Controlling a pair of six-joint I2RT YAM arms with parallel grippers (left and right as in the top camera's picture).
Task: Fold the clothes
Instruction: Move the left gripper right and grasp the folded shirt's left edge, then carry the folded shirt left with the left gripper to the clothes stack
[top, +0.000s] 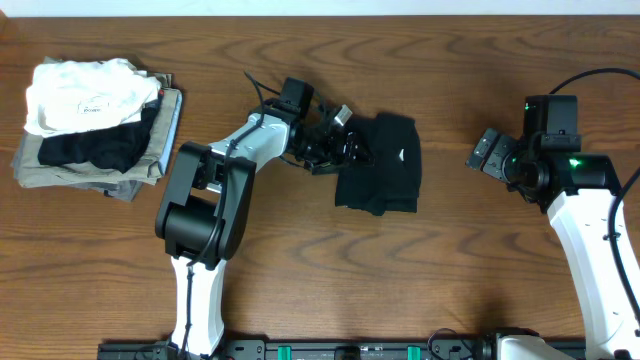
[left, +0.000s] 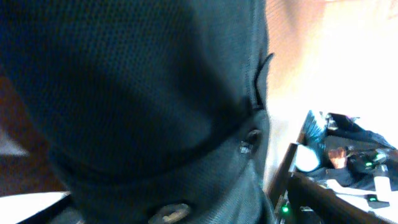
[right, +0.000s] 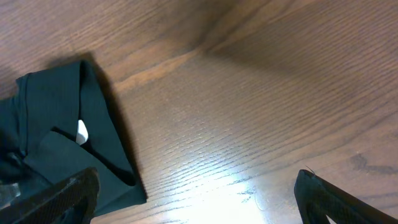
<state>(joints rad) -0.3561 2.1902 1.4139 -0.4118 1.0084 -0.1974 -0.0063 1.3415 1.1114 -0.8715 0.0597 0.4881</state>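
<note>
Black soft-fabric T-shirt (top: 385, 165), folded. My left tool (top: 348, 150) at its edge, not yet gripping; right tool (right: 199, 199) agape, empty. Close on the T-shirt and move it, keep fold square.

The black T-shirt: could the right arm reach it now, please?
Probably yes: the open right gripper faces the T-shirt across bare table, and the left gripper is at its far edge.

T-shirt (top: 385, 165) — soft, matt knit cloth; table (top: 480, 270) (grained wood) faintly glossy.
</note>
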